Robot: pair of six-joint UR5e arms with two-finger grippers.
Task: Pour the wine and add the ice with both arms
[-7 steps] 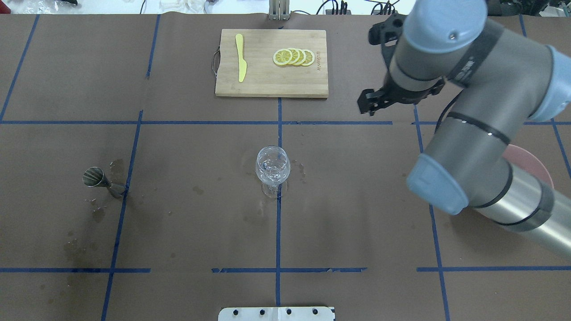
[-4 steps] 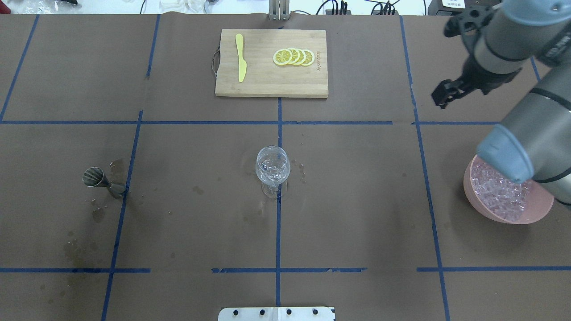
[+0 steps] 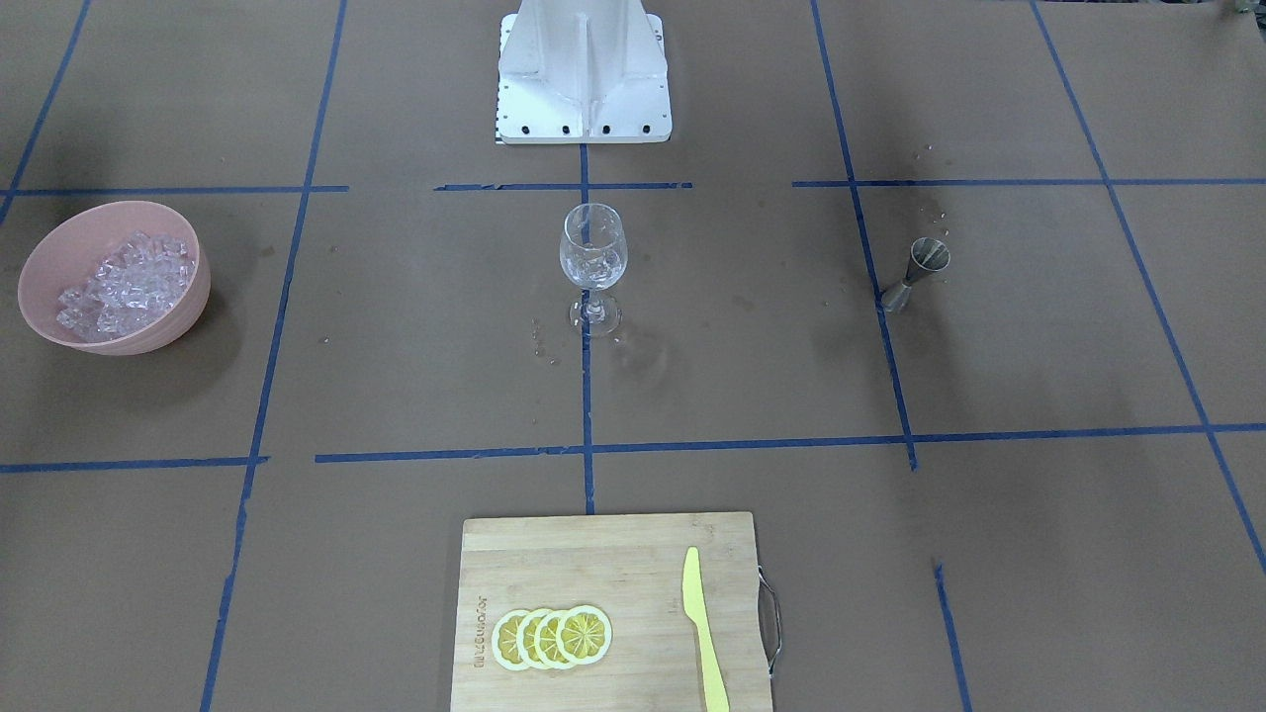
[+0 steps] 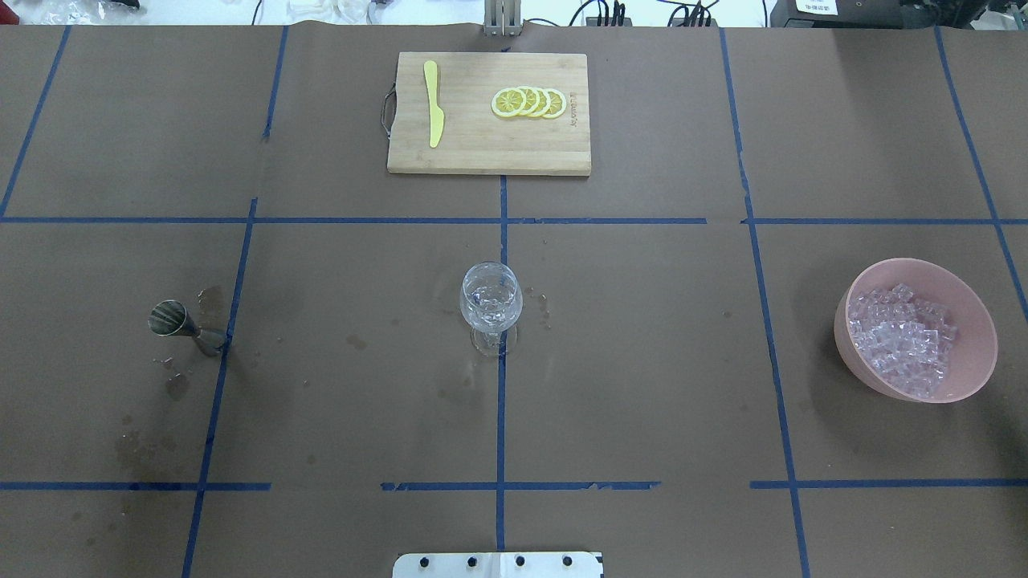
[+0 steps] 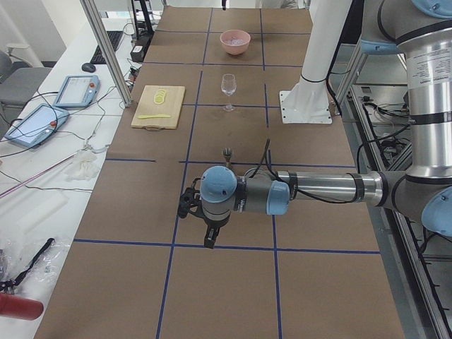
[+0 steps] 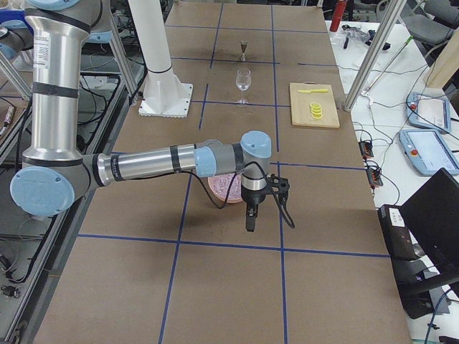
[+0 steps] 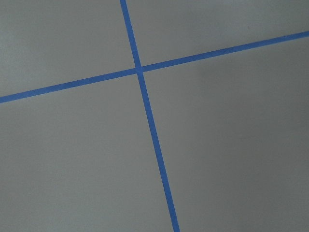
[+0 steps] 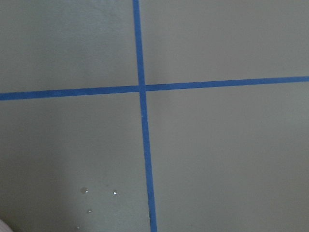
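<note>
A clear wine glass (image 4: pixel 491 301) stands upright at the table's centre with glassy pieces inside; any wine cannot be made out. At the robot's right, a pink bowl (image 4: pixel 841 323) holds the heap of ice (image 4: pixel 903 341). Neither arm shows in the overhead or front views. In the exterior left view the left arm (image 5: pixel 318 187) reaches low over the table, its gripper (image 5: pixel 208 236) pointing down near the table's end. In the exterior right view the right gripper (image 6: pixel 249 221) hangs just in front of the bowl (image 6: pixel 226 189). Both grippers are open.
A metal jigger (image 4: pixel 181 325) stands at the robot's left among wet stains. A wooden cutting board (image 4: pixel 482 148) at the far side carries lemon slices (image 4: pixel 528 103) and a yellow knife (image 4: pixel 434 104). Both wrist views show only brown paper and blue tape lines.
The right arm has swung rightward out of the overhead view, uncovering the pink bowl of ice. Glass, jigger and board have stayed put.
</note>
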